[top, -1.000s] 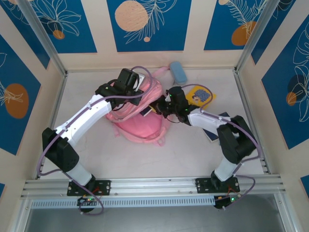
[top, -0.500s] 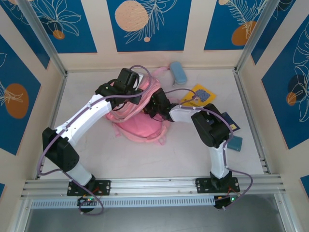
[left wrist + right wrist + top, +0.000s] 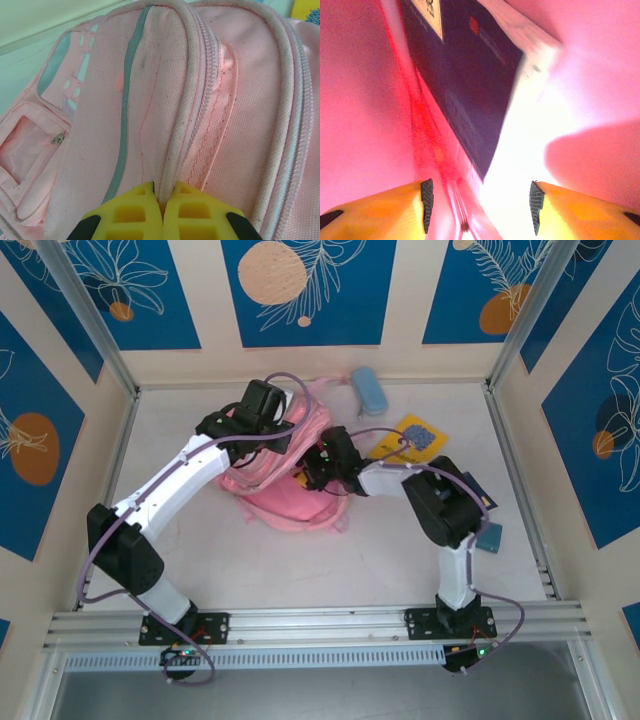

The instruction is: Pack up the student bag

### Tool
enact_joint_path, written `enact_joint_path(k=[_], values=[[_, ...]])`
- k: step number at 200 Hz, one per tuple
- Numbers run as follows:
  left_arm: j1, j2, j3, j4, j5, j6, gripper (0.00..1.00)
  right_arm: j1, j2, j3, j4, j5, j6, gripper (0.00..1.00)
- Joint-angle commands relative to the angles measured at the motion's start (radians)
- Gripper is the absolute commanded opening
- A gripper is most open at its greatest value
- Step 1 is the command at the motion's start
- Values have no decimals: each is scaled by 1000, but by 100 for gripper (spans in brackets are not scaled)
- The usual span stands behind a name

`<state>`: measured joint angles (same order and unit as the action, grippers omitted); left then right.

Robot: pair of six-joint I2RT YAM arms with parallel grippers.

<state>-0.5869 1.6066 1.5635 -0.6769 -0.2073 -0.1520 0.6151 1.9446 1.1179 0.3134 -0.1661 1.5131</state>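
The pink student bag [image 3: 290, 502] lies in the middle of the table with its mouth held open. My left gripper [image 3: 266, 418] is shut on the bag's white-piped zip rim [image 3: 172, 165], its yellow fingertips [image 3: 135, 210] pinching it. My right gripper [image 3: 318, 466] reaches into the bag's mouth. In the right wrist view its jaws stand open [image 3: 480, 205], and a dark navy book [image 3: 470, 75] lies just ahead of them inside the pink lining, touched by neither finger.
A light-blue pencil case [image 3: 368, 390] lies at the back near the wall. A yellow book [image 3: 416, 435] sits right of the bag. A dark notebook [image 3: 472, 490] and a small teal object [image 3: 488, 537] lie behind the right arm's elbow.
My right gripper pushed deeper into the bag and its jaws opened, letting go of the dark book. Its elbow swung left. The left gripper kept its hold.
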Motion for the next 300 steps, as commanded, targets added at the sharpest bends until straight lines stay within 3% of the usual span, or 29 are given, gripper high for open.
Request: enact_joint_path(k=[1, 51, 77, 98, 147, 184, 231, 300], values=[[31, -53, -28, 83, -4, -17, 0, -19, -163, -112, -69, -60, -80, 55], [56, -139, -203, 102, -28, 1, 0, -41, -468, -306, -475, 98, -315, 53], [65, -210, -319, 91, -60, 8, 0, -90, -587, -296, -712, 281, -447, 54], [70, -279, -413, 78, -76, -31, 1, -147, -609, -234, -831, 406, -572, 61], [73, -399, -516, 28, -31, -207, 59, -256, -374, 55, -998, 572, -783, 71], [72, -455, -546, 22, 3, -281, 83, -312, -94, 332, -1054, 553, -863, 71], [73, -512, -577, 19, 9, -300, 100, -341, 190, 637, -1163, 528, -875, 71], [73, -514, -588, 11, 12, -288, 100, -354, 340, 741, -1213, 422, -875, 70]])
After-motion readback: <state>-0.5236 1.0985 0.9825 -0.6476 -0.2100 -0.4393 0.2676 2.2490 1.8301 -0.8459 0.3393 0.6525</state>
